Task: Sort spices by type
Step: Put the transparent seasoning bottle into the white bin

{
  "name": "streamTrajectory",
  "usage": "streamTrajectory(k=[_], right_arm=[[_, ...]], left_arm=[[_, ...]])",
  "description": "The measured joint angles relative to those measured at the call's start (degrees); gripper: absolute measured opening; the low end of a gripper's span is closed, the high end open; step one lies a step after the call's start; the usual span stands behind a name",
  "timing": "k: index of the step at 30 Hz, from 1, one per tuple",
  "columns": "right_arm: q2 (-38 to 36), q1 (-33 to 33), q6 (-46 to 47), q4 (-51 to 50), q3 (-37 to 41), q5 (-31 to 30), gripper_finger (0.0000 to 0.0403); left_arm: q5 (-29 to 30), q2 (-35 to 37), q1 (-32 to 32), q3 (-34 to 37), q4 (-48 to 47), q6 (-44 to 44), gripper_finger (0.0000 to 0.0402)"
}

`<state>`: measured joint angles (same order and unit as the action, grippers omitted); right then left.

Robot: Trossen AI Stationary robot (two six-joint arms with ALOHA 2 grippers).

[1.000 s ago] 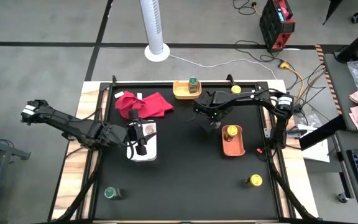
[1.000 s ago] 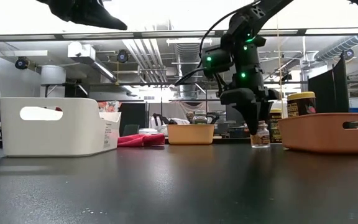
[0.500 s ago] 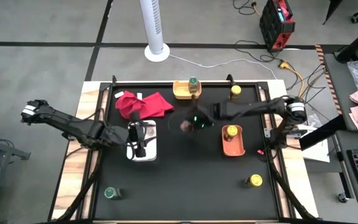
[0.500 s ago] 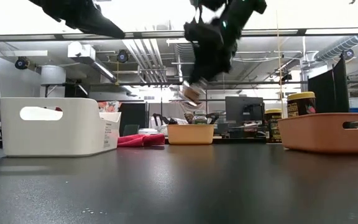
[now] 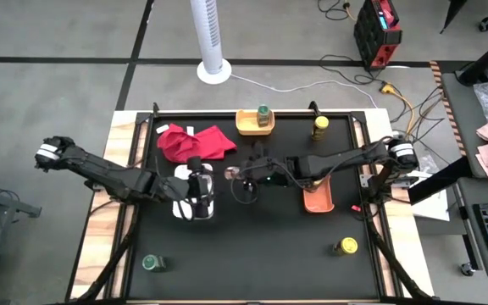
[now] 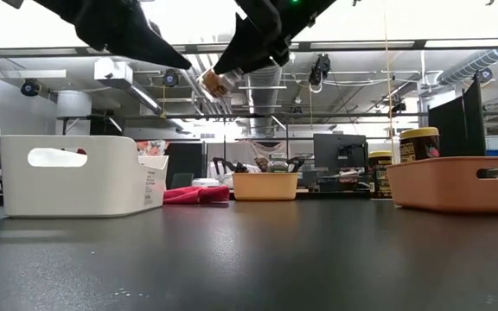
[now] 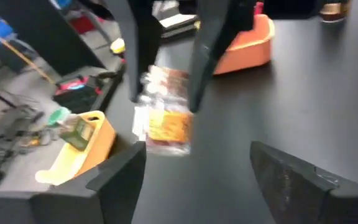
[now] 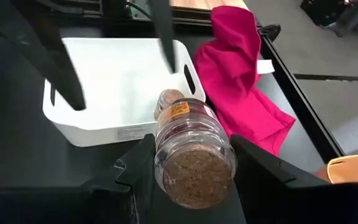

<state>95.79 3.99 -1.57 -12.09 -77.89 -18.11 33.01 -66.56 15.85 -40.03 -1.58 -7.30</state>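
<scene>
My right gripper [image 8: 193, 149] is shut on a pinkish-brown spice jar [image 8: 191, 146] and holds it in the air between the white tray [image 5: 195, 208] and the orange tray [image 5: 318, 200]. The low view shows the jar [image 6: 215, 82] high above the table. My left gripper [image 7: 194, 155] is open above the white tray, facing the jar's base end [image 7: 166, 127] from a short way off. A green-lidded jar [image 5: 263, 113] stands in the yellow tray [image 5: 248, 124]. My right gripper pinches the jar's clear body [image 8: 166, 146] between its two fingers [image 8: 138, 168], one on each side. The fingers reach in from the table's right, slanting down, and lie along the jar. The jar is lifted clear and tipped, lid toward my wrist, base end [image 8: 169, 99] pointing away.
A red cloth [image 5: 197, 141] lies at the far left behind the white tray. One yellow jar [image 5: 320, 125] stands at the far edge and another [image 5: 346, 246] at the near right. A green-lidded jar [image 5: 152, 263] stands at the near left.
My right gripper has lifted the pinkish-brown jar off the table beside the orange tray. It has carried the jar up and toward the table's left, toward the white tray, turning as it went. The jar has tipped from upright to slanting. My left gripper has sunk a little toward the jar.
</scene>
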Motion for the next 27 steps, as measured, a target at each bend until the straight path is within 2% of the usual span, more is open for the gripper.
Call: streamTrajectory(k=[11,16,20,24,27], right_arm=[[0.0,0.1,-1.1,1.8,0.0,0.7,0.0165],[0.0,0.1,-1.1,1.9,0.0,2.5,0.0165],[0.0,0.1,-1.1,2.0,0.0,3.4,0.0165],[0.0,0.1,-1.1,2.1,-0.1,3.5,0.0165],[0.0,0.1,-1.1,2.1,-0.1,3.5,0.0165]], left_arm=[[0.9,-3.4,-3.5,0.0,6.0,-4.4,0.0284],[-2.2,-5.7,-5.4,0.0,7.1,-4.7,0.0284],[-2.5,-7.2,-5.8,-0.1,9.7,-6.9,0.0283],[-2.5,-8.3,-6.4,-0.5,9.8,-7.2,0.0270],[-2.5,-8.6,-6.4,-0.5,10.0,-7.3,0.0240]])
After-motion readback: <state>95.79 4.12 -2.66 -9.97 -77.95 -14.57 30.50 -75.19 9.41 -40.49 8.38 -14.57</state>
